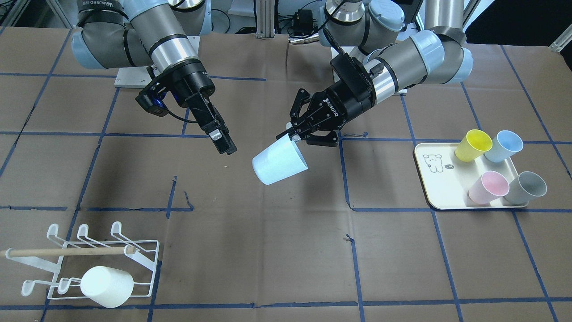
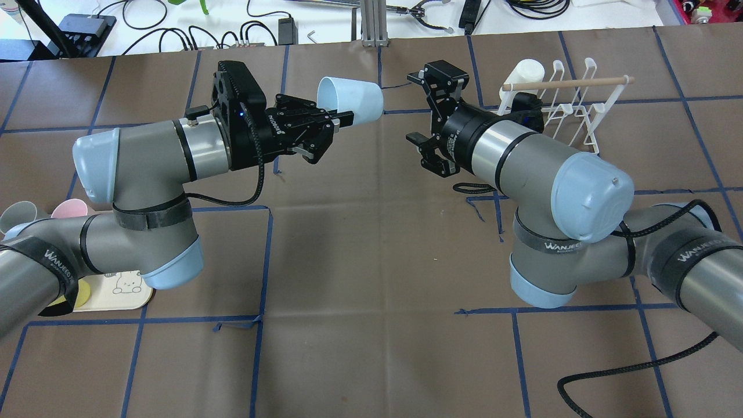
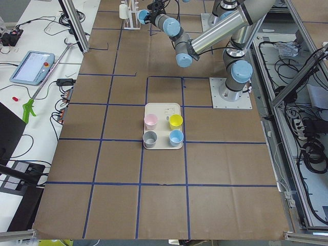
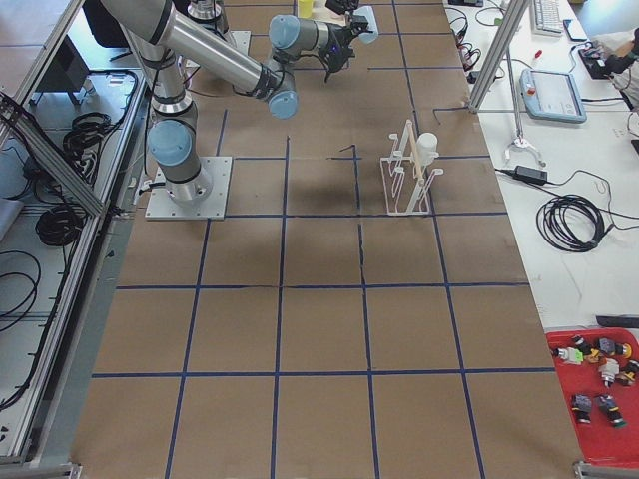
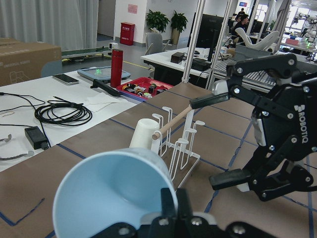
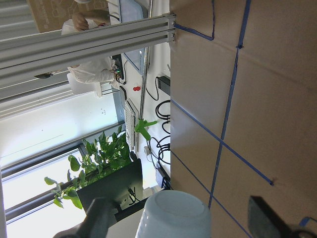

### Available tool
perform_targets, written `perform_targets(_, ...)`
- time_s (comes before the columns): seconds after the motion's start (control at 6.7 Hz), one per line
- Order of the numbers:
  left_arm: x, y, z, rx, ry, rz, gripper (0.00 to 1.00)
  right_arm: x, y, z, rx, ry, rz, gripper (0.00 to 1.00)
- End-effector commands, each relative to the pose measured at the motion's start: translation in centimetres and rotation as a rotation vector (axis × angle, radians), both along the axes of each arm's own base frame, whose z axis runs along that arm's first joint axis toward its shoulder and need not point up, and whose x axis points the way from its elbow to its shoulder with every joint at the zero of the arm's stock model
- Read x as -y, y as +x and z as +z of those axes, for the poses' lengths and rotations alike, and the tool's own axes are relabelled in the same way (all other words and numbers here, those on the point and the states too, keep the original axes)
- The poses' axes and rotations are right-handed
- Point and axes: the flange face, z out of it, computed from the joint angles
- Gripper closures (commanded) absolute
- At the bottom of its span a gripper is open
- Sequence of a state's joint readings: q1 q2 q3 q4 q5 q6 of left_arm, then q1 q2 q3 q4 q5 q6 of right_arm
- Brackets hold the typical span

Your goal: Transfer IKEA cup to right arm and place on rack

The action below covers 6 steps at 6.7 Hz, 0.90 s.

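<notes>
Nearest in the left wrist view, the cup (image 2: 354,100) hung in the air over the tabletop (image 2: 371,261). The left claw (image 2: 336,118) was clamped on its rim, with the mouth toward that wrist and the base pointing away.

- **Rim pinch:** This was a thin hold. Any nudge from the other arm would likely pivot the cup or pull it loose.
- **Right claw:** Next out was the right claw (image 2: 415,107), jaws spread wide and holding nothing. If it closed only on the tapered base end, the cup would probably squirt out. If the left claw let go before that hold was firm, the cup would drop to the tabletop. An off-centre approach would put a finger (image 6: 101,218) into the cup wall instead of around it.
- **Rack:** Farthest was the rack (image 2: 566,83), with a white cup (image 2: 522,74) already on one prong. A skewed regrasp would make hooking a free prong harder.

The cup's base faced the right claw's gap. In the right wrist view it sat between the two spread fingers. The overhead view showed the base just short of the fingertips, near them and apparently not touching. The rack stood beyond the right claw, well apart from the cup.
</notes>
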<state>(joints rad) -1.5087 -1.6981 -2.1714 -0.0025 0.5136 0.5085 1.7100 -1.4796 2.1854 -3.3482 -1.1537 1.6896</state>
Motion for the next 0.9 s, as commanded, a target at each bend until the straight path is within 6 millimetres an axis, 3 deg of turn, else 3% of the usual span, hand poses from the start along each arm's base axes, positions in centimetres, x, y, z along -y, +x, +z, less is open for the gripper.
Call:
perform_targets(0.0, -0.3, -0.5, -0.2, 0.001, 0.000, -0.008, 0.98, 0.3, 1.3, 0.0, 0.049, 0.091, -0.015, 0.01)
perform_targets(0.45, -0.4, -0.7, -0.2, 0.010, -0.001, -0.004, 0.96, 2.2, 4.0, 0.0, 0.031, 0.165, 0.027, 0.02)
perform_targets(0.75, -0.5, -0.7, -0.1, 0.008, 0.000, -0.004, 0.96, 4.5, 4.6, 0.2, 0.024, 0.148, 0.015, 0.02)
